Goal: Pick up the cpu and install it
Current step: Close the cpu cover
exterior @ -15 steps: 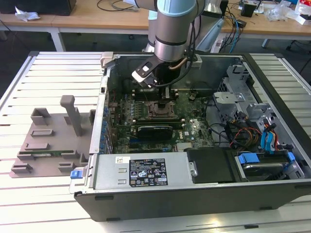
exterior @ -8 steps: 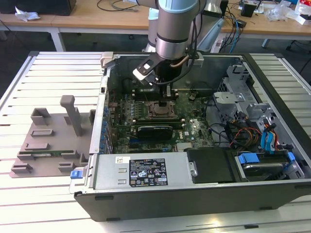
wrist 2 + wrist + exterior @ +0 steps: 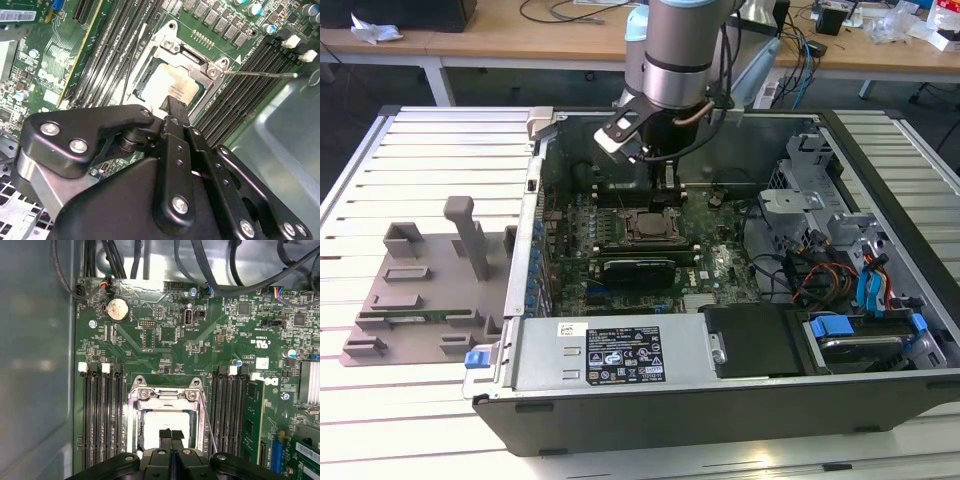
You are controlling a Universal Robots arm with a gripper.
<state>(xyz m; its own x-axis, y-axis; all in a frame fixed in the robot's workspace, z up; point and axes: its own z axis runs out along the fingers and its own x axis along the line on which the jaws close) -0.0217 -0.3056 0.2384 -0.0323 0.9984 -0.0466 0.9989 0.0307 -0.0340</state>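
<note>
While the arm hangs over the open computer case (image 3: pixel 880 400) in the exterior view, the claw (image 3: pixel 171 436) is down at the socket (image 3: pixel 167 400) in the middle of the green motherboard (image 3: pixel 165 340), and its two black fingers (image 3: pixel 165 435) are pressed together, closed with nothing between them. Right beneath those tips sits the cpu (image 3: pixel 172 87): a flat square with a pale, bright metal top and a thin darker rim, lying level inside the silvery socket frame, the memory slots (image 3: pixel 100 410) running along either side. In both wrist views the claw's own black linkage covers the near part of the chip, so whether the tips actually touch it is hard to judge. In the exterior view the socket area is dark and the chip itself is hard to make out. Beside the case, a grey fixture tray (image 3: pixel 420 290) rests on the slatted table (image 3: pixel 380 180)
</note>
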